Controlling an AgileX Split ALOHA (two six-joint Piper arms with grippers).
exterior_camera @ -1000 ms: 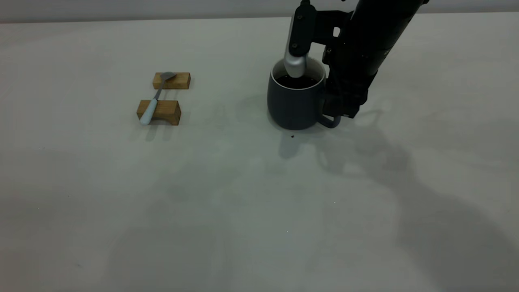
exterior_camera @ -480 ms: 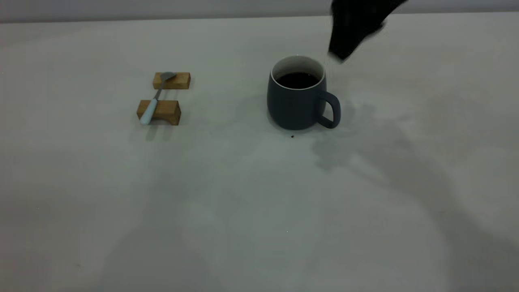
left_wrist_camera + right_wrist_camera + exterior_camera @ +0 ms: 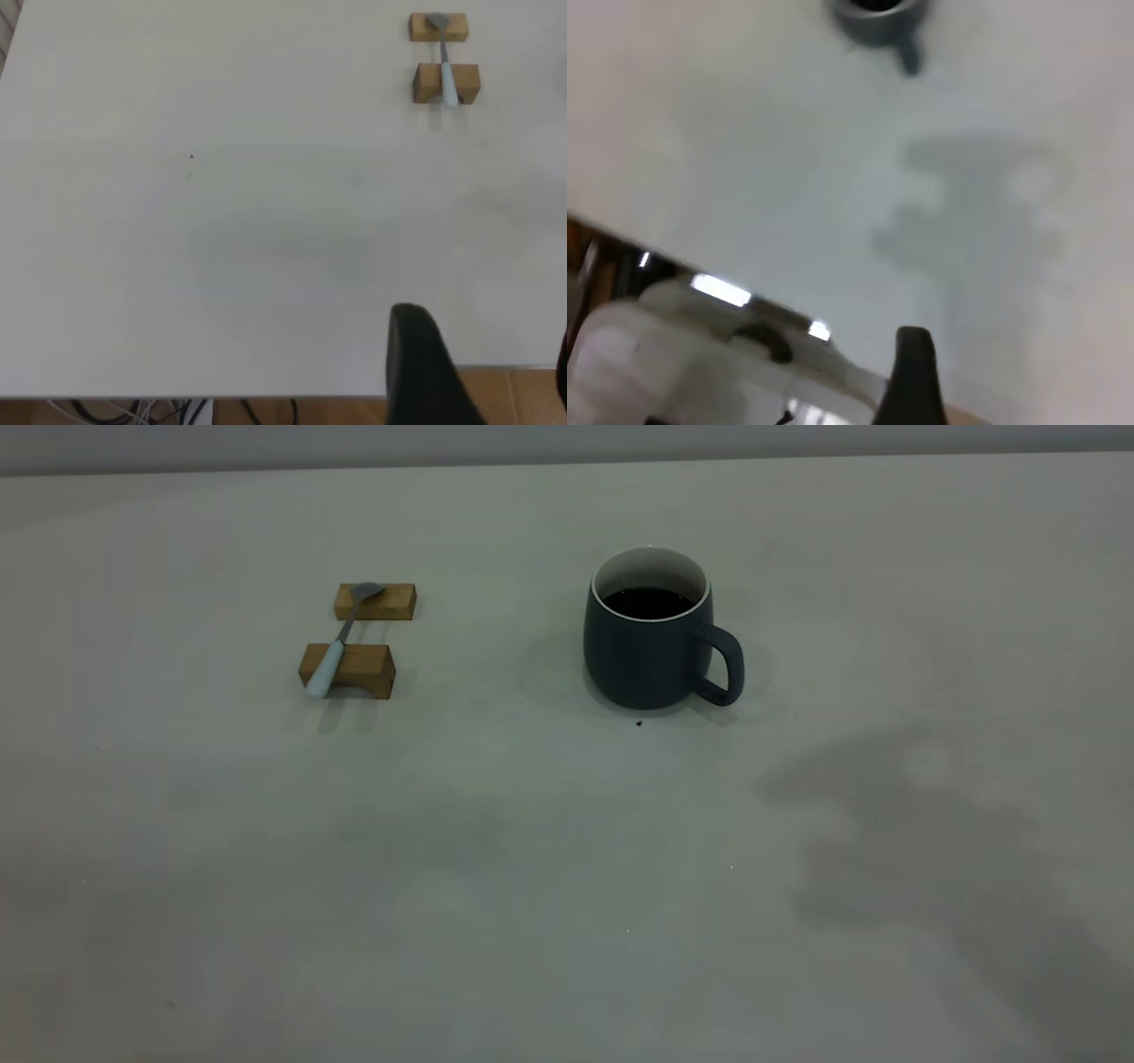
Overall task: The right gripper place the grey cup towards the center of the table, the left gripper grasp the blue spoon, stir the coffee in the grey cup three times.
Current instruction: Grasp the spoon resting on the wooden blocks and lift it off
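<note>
The grey cup (image 3: 647,651) stands alone near the middle of the table (image 3: 549,850), handle to the right, with dark coffee (image 3: 648,602) inside. It also shows far off in the right wrist view as the cup (image 3: 873,18). The blue spoon (image 3: 335,648) lies across two wooden blocks at the left, and the left wrist view shows the spoon (image 3: 445,66) far away. No gripper appears in the exterior view. My left gripper (image 3: 492,372) is open, hovering at the table's near edge. My right gripper (image 3: 1019,381) is open, pulled well back from the cup, with only one finger (image 3: 912,372) showing.
Two wooden blocks (image 3: 375,601) (image 3: 354,669) carry the spoon. A tiny dark speck (image 3: 639,723) lies just in front of the cup. The table edge (image 3: 221,396) runs close to the left gripper, with brown floor beyond. White equipment (image 3: 673,354) sits past the edge near the right gripper.
The right gripper let go of the cup's handle, rose and drew back out of the exterior view. The cup stays where it stood. The spoon has not moved.
</note>
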